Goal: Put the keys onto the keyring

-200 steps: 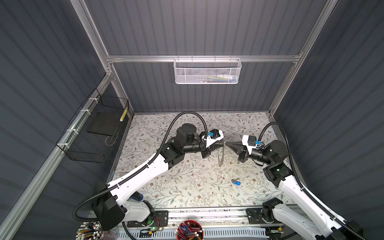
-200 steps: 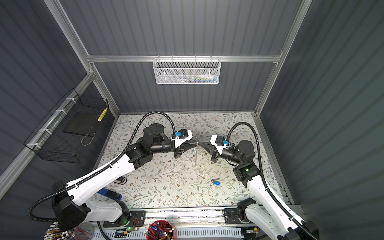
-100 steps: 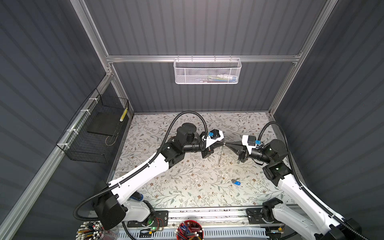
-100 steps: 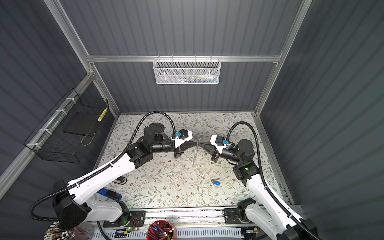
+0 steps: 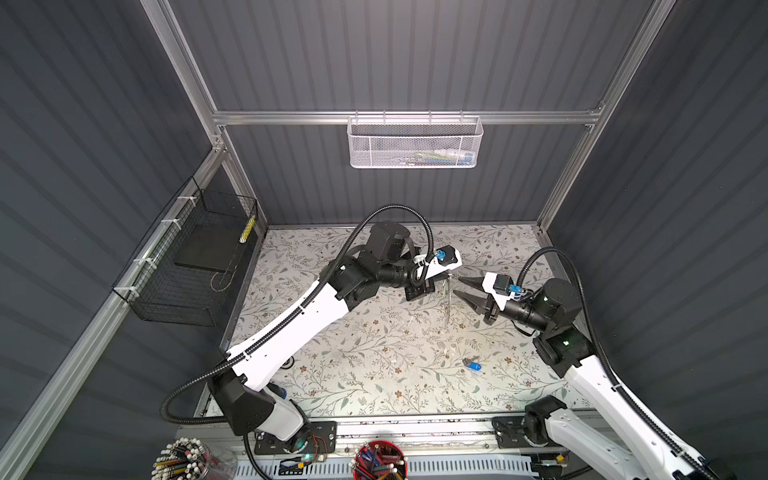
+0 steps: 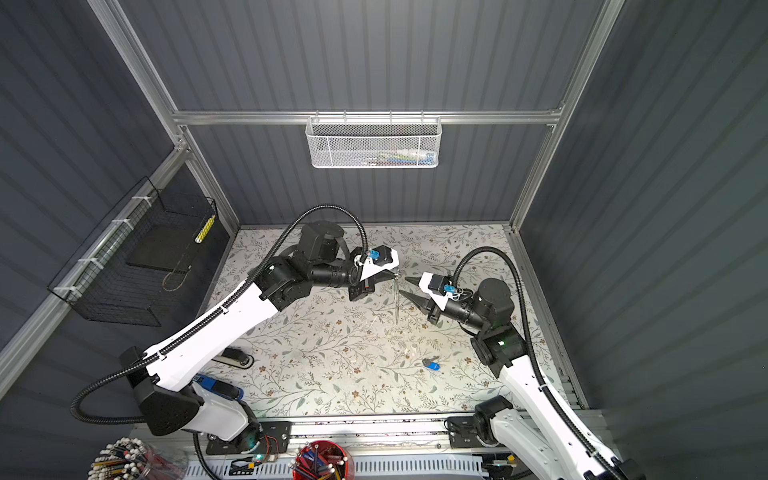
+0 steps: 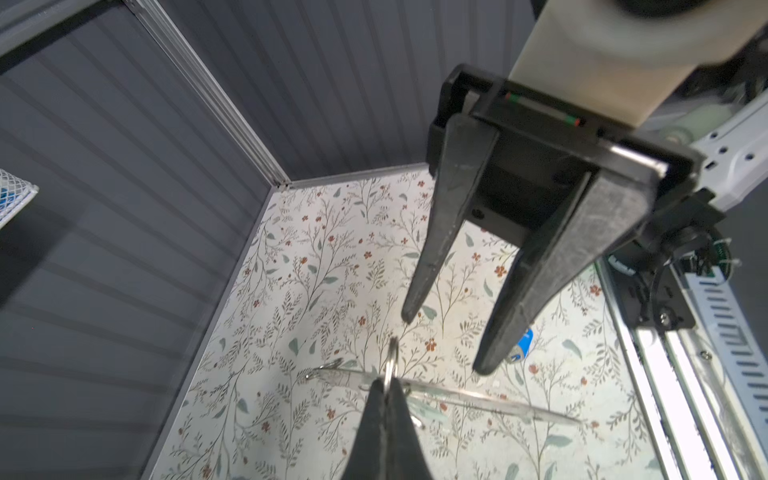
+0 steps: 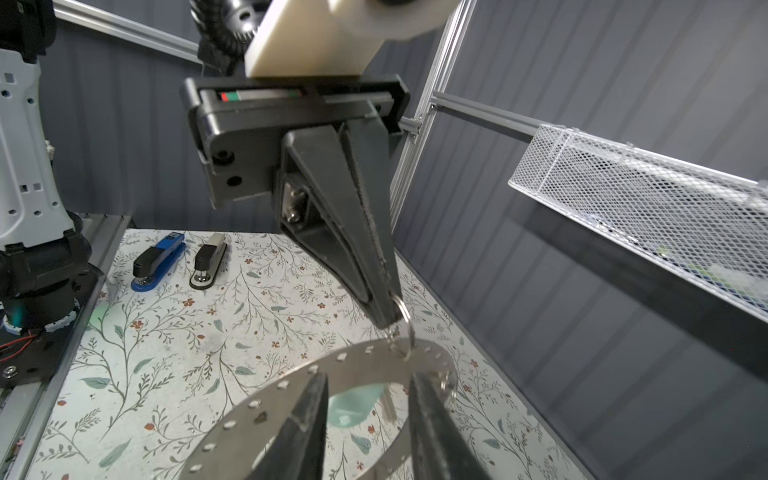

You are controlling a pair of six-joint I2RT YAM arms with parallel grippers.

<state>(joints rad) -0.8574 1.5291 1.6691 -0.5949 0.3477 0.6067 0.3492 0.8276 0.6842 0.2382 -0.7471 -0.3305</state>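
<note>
At mid-frame in both top views, seeing the keyring [image 5: 446, 301] hung edge-on in the air over the floral table [image 5: 374, 357], carried by the left gripper [image 5: 450, 275] alone. Checked against right wrist view, upper centre: left gripper clamped fully shut on the small split ring [image 8: 405, 328] threaded through the keyring's perforated band.

Changed from a second ago: back then had the right gripper [image 5: 457, 286] closed at that same spot and the left jaws a crack apart. Now swapped: seeing the right gripper let go, jaws parted to a middling gap, tips just right of the keyring and not touching it in the top views. Reads as handover complete.

Frees the right arm for a fresh grip. Expect it back at the keyring next, the blue-tag key [image 5: 472, 365] still lying flat on the table at lower right of centre, well apart from the keyring and untouched.

Also spotting the mint-tag key [image 8: 353, 409] through the keyring's hole, lower centre of right wrist view. Looks hung off the band by its own little ring; cannot confirm the link. If so, one key on, one to go.

Worth watching: single loose pinch point, so expect swing or twist of the keyring during threading.
</note>
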